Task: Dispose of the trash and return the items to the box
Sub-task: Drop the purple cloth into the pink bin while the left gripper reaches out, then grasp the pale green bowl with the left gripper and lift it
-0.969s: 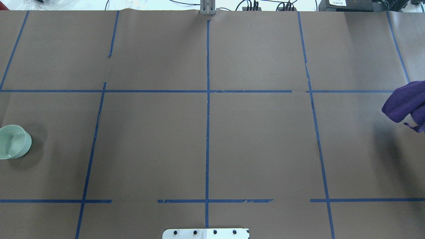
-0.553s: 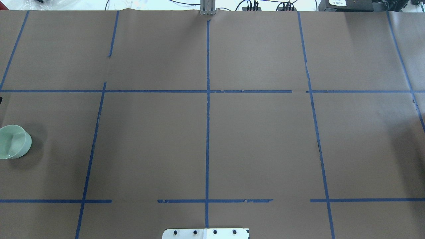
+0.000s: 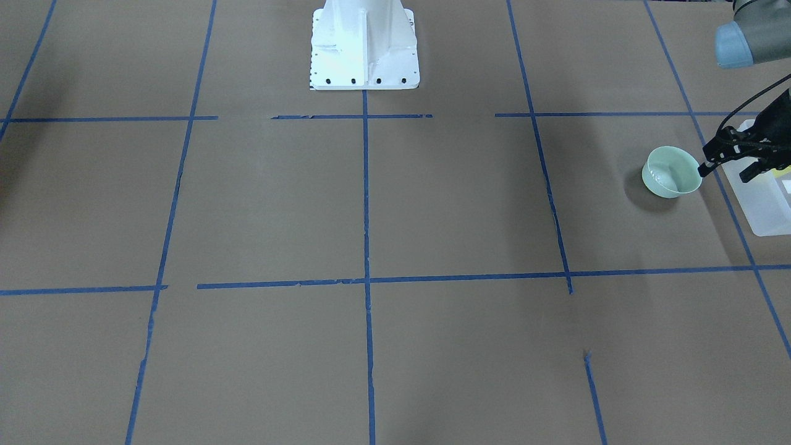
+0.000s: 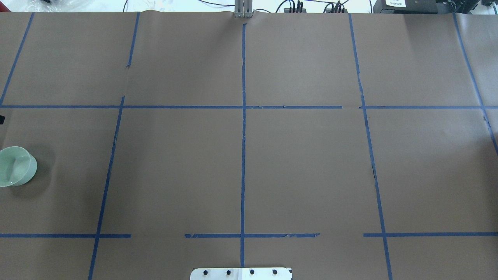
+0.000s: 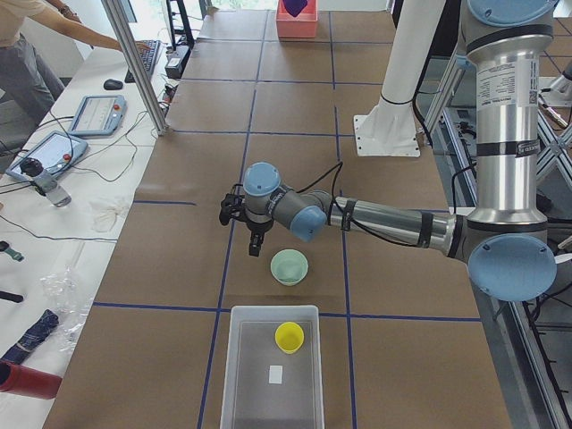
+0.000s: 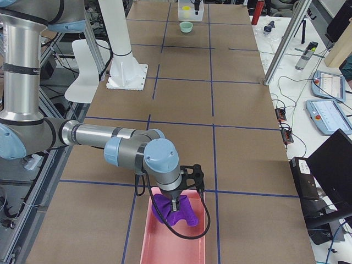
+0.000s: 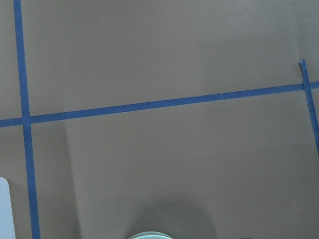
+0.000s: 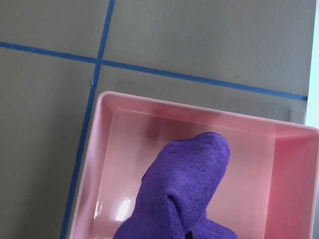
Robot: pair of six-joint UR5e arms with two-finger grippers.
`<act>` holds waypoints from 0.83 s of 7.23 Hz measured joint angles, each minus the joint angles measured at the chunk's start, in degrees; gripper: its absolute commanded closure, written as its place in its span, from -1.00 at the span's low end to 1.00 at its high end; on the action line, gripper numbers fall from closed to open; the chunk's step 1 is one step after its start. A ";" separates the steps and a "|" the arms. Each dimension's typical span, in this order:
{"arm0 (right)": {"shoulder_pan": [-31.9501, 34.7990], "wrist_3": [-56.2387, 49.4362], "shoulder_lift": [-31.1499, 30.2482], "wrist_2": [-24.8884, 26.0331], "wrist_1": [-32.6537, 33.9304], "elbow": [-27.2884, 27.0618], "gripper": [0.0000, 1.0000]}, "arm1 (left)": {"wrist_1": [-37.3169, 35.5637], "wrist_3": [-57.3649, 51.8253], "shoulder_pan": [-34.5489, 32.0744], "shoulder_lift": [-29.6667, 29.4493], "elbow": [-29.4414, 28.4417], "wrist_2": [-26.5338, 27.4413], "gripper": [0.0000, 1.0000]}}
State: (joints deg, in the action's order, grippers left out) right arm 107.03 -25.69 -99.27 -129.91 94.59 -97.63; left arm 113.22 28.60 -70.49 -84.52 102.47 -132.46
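Left gripper (image 3: 723,172) jaws wide, empty, close by mint bowl (image 3: 672,172), which sits on table (image 3: 432,204) next to box (image 3: 761,201); yellow cup (image 5: 289,337) already inside. Bowl looks glossy, rigid, slippery, maybe breakable: pinch the rim wall. Right gripper (image 6: 175,204) holding purple cloth (image 8: 184,189)

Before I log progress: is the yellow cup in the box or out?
In: the cup stands inside the box; the bowl sits outside it.
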 measured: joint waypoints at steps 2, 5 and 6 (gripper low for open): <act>-0.24 -1.51 -0.03 2.03 -0.17 3.30 -0.99 | 0.01 5.88 2.73 1.09 0.33 3.55 -0.76; -3.03 -0.76 0.48 1.98 -3.04 4.92 -1.00 | 0.42 12.66 10.20 2.71 0.30 5.25 -0.76; -4.39 0.63 1.03 1.36 -4.05 4.97 -1.00 | 0.49 15.37 13.44 2.52 0.07 5.43 -0.76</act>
State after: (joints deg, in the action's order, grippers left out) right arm 102.64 -25.06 -98.23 -128.55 90.54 -92.66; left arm 113.71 43.98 -57.05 -82.00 102.54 -127.03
